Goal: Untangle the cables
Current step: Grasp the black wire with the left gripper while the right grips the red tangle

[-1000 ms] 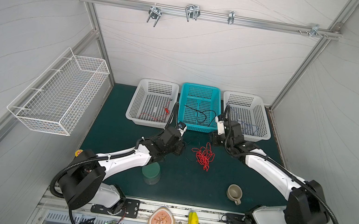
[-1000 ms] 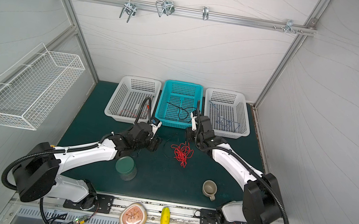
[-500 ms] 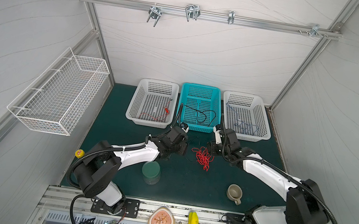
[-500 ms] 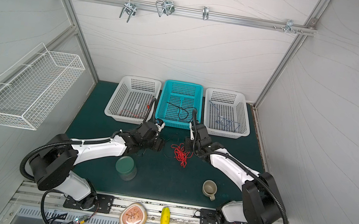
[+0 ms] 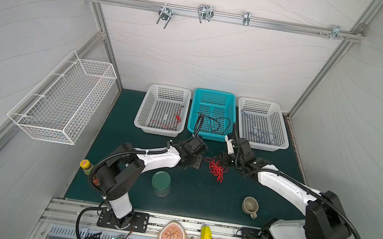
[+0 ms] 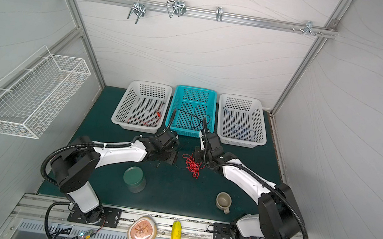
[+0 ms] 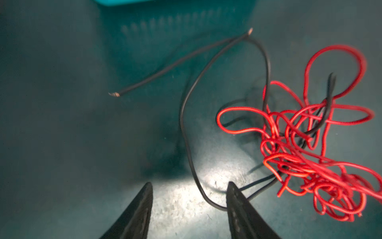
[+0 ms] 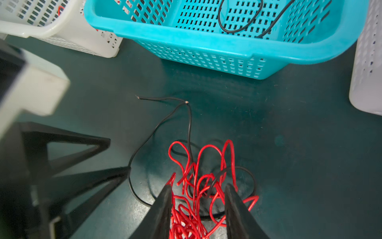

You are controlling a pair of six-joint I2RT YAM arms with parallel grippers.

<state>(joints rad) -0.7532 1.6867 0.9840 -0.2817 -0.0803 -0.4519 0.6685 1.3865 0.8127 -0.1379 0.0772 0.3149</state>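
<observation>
Red cable (image 5: 216, 167) sits wadded on the mat (image 5: 198, 199) just in front of the teal basket (image 8: 206, 42), with the black cable (image 7: 184, 124) snaking through it. Neither gripper is clamping anything. The left gripper (image 7: 189, 184) has a black loop between its parted jaws, and the right gripper (image 8: 197, 184) straddles the red wad. Looks like the grab-and-separate step, so next each should pinch its own colour, I reckon.

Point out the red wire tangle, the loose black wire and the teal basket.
red wire tangle (image 5: 215, 166), in a top view, clump's middle
black wire (image 7: 181, 118), left wrist view, its long curve
teal basket (image 8: 206, 42), right wrist view, rim facing the tangle
</observation>
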